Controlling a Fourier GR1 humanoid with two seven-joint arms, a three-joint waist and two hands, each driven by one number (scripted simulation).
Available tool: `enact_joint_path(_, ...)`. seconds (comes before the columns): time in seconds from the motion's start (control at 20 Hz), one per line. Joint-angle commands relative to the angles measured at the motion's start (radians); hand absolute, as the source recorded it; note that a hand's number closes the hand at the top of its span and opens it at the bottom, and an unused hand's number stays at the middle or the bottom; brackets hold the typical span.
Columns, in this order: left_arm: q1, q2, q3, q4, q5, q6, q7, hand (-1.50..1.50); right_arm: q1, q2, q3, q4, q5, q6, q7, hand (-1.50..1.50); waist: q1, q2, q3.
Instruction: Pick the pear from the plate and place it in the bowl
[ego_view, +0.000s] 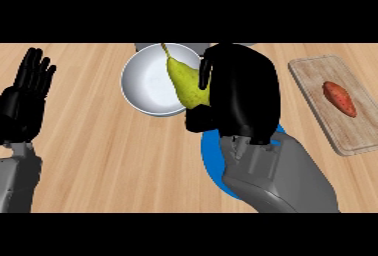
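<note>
While the right hand (236, 95) curls round the pear (184, 82), fingers wrapped on its right flank and thumb low by its fat end, the fruit hangs over the white bowl (148, 80) near the worktop's (111, 150) far edge. Pear long axis runs roughly far-to-near, tilted a bit: stem points to the far edge and slightly left, bulbous end points toward the near edge and slightly right. Stem tip sits over the bowl's far rim; fat end overlaps the bowl's near-right rim. Cannot tell whether the pear touches the bowl or is held above it.

Blue plate (210, 160) lies nearer the front edge, just beside the bowl, mostly hidden under the right forearm; only a blue sliver shows on its left side and a bit at right.

Left hand (26, 100) is open, fingers straight and pointing up, resting at the worktop's left edge, well apart from everything.

Wooden cutting board (347, 130) at the right edge carries a sweet potato (339, 98), lying lengthwise along the board.
</note>
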Motion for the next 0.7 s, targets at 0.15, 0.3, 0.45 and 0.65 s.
enact_joint_path(0.15, 0.008, 0.002, -0.003, -0.019, 0.01, -0.017, 0.005, 0.0, -0.139, 0.009, 0.031, 0.364, -0.123, -0.22, 0.131, 1.5, 0.016, 0.001, 0.001)
enact_joint_path(0.3, -0.009, -0.008, -0.003, -0.002, 0.016, -0.019, -0.014, 0.0, -0.18, 0.009, -0.005, 0.522, -0.143, -0.287, 0.066, 1.5, 0.024, 0.008, 0.001)
enact_joint_path(0.45, 0.0, 0.014, 0.011, 0.032, 0.01, -0.036, -0.039, 0.0, -0.214, 0.009, 0.029, 0.643, -0.112, -0.335, 0.076, 1.5, 0.017, 0.007, 0.001)
enact_joint_path(0.65, -0.04, 0.002, -0.008, 0.003, 0.001, -0.01, 0.009, 0.0, -0.152, 0.009, 0.042, 0.731, -0.151, -0.449, 0.103, 1.5, 0.027, 0.008, 0.002)
